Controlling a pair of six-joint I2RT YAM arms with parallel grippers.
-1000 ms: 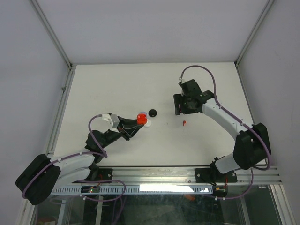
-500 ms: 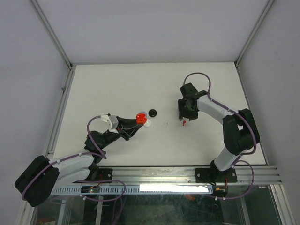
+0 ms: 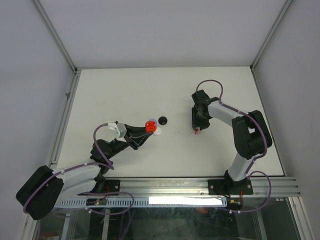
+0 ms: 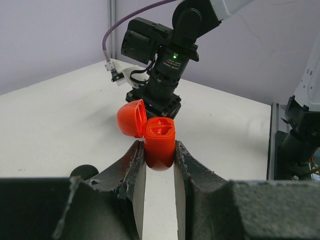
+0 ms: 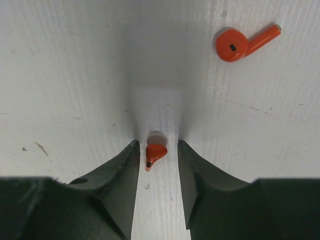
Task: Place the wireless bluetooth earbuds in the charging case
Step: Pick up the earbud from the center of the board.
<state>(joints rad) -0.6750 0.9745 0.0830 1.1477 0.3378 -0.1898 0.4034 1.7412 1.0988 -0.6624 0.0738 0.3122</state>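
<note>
Right wrist view: the right tool [image 5: 156, 145] points down at the matte white desk [image 5: 60, 75]. Its two dark, curved fingers are drawn narrow on either side of a small glossy red earbud [image 5: 154, 152], and a thin gap shows on each side. A second red earbud [image 5: 239, 44] lies flat just beyond, its round head and straight stem fully visible and well apart from the fingers.

From the top external camera, this tool sits right of the desk's middle, well away from the right and far edges. A speck of red [image 3: 196, 131] shows at its near side.

Across a strip of bare white surface, the left tool [image 4: 158, 150] is clamped on the red charging case [image 4: 160, 132], gripping the smooth rounded body from both sides. The case stands upright with its domed lid hinged back to the left, and the moulded sockets inside are exposed.

Seen from above, the case [image 3: 150, 124] is held near the desk's middle, slightly toward the near edge. A small black disc [image 3: 162, 120] lies just beside it on the right, and a white round piece [image 3: 158, 132] sits just at its near side. A raised metal rail [image 3: 65, 115] frames the desk along its left edge.
</note>
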